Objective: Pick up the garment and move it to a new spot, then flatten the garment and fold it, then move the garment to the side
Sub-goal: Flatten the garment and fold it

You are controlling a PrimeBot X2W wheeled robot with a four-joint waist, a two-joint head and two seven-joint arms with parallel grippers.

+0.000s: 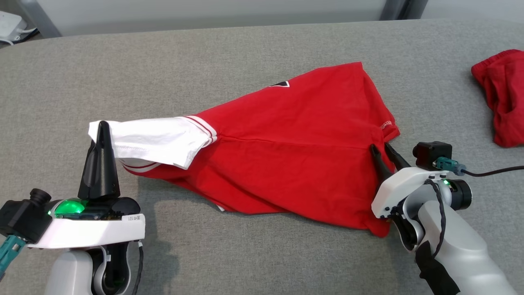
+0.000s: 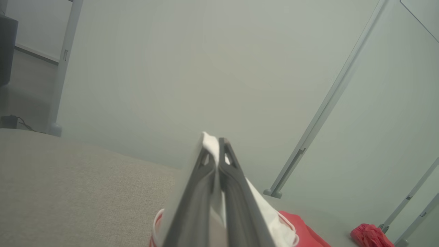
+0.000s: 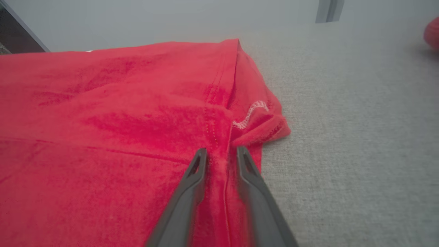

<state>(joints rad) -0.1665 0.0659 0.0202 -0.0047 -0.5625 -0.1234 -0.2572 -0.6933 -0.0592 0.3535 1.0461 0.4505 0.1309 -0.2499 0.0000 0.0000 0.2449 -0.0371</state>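
Crumpled red cloth (image 1: 501,96) on grey fabric table (image 1: 204,61)

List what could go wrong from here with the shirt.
1. The left gripper pinches only the tip of the white sleeve; a pull may slip it free.
2. The right gripper straddles a thin ridge of the shirt near its hem, jaws not yet shut; it may close on one layer or miss.
3. The shirt lies bunched and creased, so lifting both ends unevenly may twist it rather than flatten it.
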